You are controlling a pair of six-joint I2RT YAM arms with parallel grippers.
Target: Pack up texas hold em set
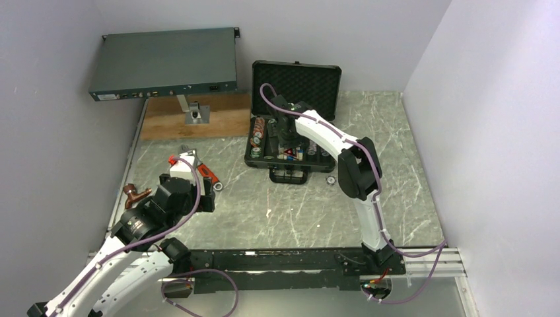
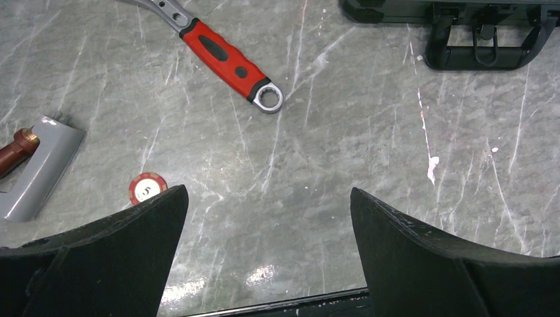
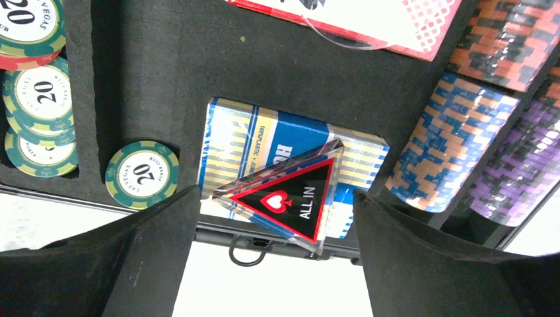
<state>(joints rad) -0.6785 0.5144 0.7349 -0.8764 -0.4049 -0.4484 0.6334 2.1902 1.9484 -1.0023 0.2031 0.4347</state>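
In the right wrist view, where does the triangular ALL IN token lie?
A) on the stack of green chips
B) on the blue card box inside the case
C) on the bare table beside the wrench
B: the ALL IN token lies on top of the blue card box, which sits in the foam of the case.

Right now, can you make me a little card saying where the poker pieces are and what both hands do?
case: black foam-lined hard case, lid up
triangle: clear "ALL IN" triangular token on the blue-yellow card box, inside the case
loose chip: red round chip marked 5, on the grey marbled table
left hand: open, empty
right hand: open, either side of the token, not gripping
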